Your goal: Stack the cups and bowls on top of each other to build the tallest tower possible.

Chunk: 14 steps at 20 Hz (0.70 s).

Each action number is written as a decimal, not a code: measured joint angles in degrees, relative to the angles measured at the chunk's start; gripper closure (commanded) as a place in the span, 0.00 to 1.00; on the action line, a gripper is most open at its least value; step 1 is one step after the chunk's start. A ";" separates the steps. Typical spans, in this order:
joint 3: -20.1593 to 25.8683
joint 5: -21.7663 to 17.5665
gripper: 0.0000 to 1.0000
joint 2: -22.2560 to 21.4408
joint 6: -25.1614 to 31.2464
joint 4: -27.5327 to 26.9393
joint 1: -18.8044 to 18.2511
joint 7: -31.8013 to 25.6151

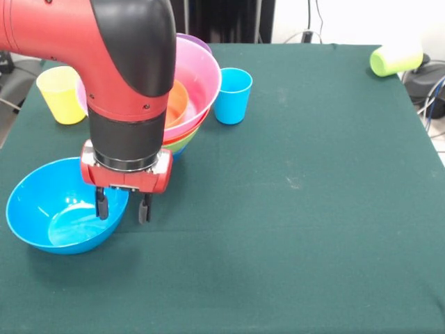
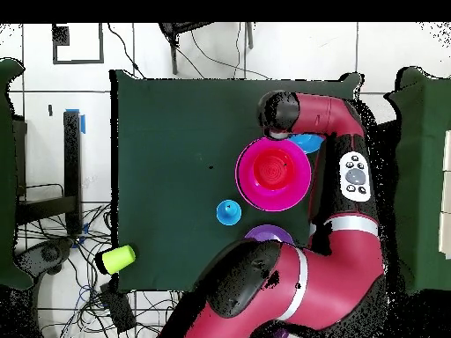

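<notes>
Nearest the front camera sits one large light blue bowl, upright on the green table near its left edge in that view. Over the bowl's right rim hangs the red and black arm, and its gripper has its two fingers spread: one finger is inside the bowl and the other is just outside the wall, so the rim lies between them, with no pinch that can be made out.

Behind the arm stands one tower of nested bowls. At its top is the large pink bowl, holding a small orange bowl; below the pink rim, bands of orange-red and lime green show, with a bit of blue at the base, partly hidden by the arm. One purple bowl peeps out behind the pink rim; from overhead the purple bowl lies beside the tower, toward the robot's base.

Three cups are in view. A yellow cup stands upright left of the tower, a light blue cup stands upright just right of it, and a lime green cup lies on its side at the far right corner, at the table's edge.

Most of the table's right half and near strip is bare cloth.
</notes>
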 measured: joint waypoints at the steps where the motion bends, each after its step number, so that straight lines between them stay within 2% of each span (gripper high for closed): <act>1: -0.06 -0.01 0.00 0.24 -0.30 0.00 0.02 0.00; 14: -0.40 0.00 0.00 2.40 -1.69 0.00 0.06 0.00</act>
